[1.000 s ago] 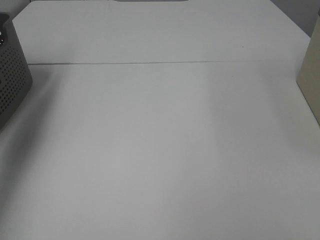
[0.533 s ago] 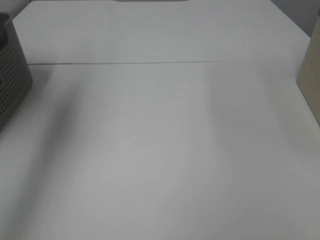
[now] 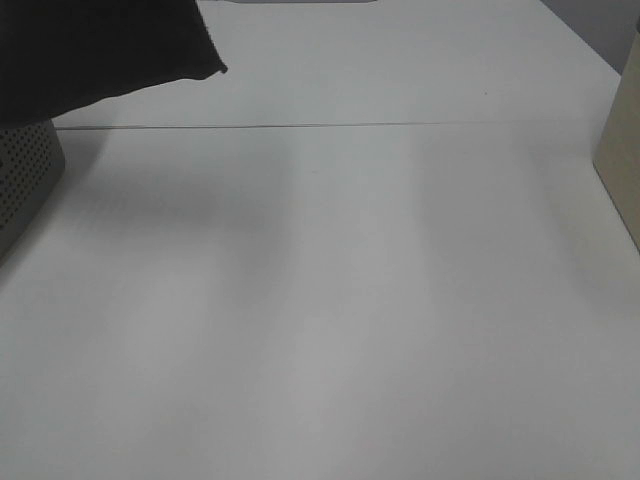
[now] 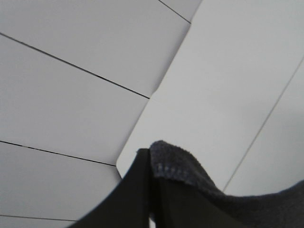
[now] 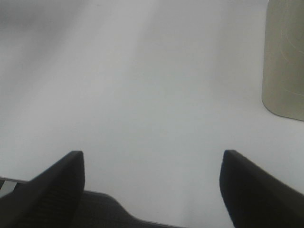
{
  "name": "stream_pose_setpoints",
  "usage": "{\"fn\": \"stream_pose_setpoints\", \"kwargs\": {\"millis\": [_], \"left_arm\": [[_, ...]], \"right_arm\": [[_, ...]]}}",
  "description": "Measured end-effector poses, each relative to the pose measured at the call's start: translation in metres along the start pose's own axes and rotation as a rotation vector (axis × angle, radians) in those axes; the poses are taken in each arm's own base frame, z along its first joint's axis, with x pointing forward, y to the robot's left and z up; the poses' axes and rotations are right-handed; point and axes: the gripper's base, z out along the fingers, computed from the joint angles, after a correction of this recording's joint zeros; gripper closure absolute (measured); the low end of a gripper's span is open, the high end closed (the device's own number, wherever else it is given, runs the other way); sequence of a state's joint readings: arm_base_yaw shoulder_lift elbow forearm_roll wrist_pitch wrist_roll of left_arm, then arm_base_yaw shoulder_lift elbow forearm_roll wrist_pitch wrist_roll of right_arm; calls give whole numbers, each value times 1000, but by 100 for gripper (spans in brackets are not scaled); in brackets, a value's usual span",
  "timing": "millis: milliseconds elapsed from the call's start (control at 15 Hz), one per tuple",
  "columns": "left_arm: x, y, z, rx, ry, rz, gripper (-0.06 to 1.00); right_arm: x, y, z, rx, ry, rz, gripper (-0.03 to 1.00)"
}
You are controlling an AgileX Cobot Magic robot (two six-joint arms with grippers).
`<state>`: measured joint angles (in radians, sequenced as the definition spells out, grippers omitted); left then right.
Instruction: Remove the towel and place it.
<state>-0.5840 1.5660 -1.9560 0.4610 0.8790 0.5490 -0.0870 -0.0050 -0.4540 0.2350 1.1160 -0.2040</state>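
Observation:
The dark navy-black towel hangs in the air at the far left in the high view, above the grey perforated basket; its hemmed corner points right. In the left wrist view my left gripper is shut on the towel's stitched hem, lifted high, with ceiling panels behind it. My right gripper is open and empty, low over the bare white table. Neither gripper shows in the high view.
A beige container stands at the table's right edge; it also shows in the right wrist view. A seam runs across the table's far part.
The towel has come into the high view at the far left, covering the basket's top. Its shadow has spread over the table. Before, only the basket showed there.

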Motion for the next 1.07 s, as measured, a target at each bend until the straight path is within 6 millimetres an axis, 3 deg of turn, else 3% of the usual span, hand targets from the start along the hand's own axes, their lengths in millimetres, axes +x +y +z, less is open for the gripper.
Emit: {"fn": "stream_pose_setpoints", "kwargs": {"millis": [133, 267, 533, 600, 733, 933, 1000, 1067], "left_arm": [[-12, -26, 19, 95, 59, -9, 94], [-23, -45, 25, 157, 85, -30, 94], [-41, -67, 20, 243, 40, -88, 94], [-44, -70, 18, 271, 26, -109, 94], [-48, -75, 17, 324, -8, -156, 94], [-56, -79, 15, 386, -83, -228, 94], [-59, -79, 14, 393, -107, -246, 94], [-62, -79, 13, 402, -143, -272, 94]], "right_arm": [[-7, 0, 1, -13, -10, 5, 21], [-31, 7, 13, -154, -37, -12, 21], [-83, 25, 52, -560, -156, -188, 21], [-89, 25, 58, -595, -172, -209, 21], [-115, 24, 91, -742, -285, -169, 21], [-133, 21, 131, -908, -326, -85, 21], [-137, 24, 144, -936, -305, -70, 21], [-140, 40, 164, -970, -243, -89, 21]]}}
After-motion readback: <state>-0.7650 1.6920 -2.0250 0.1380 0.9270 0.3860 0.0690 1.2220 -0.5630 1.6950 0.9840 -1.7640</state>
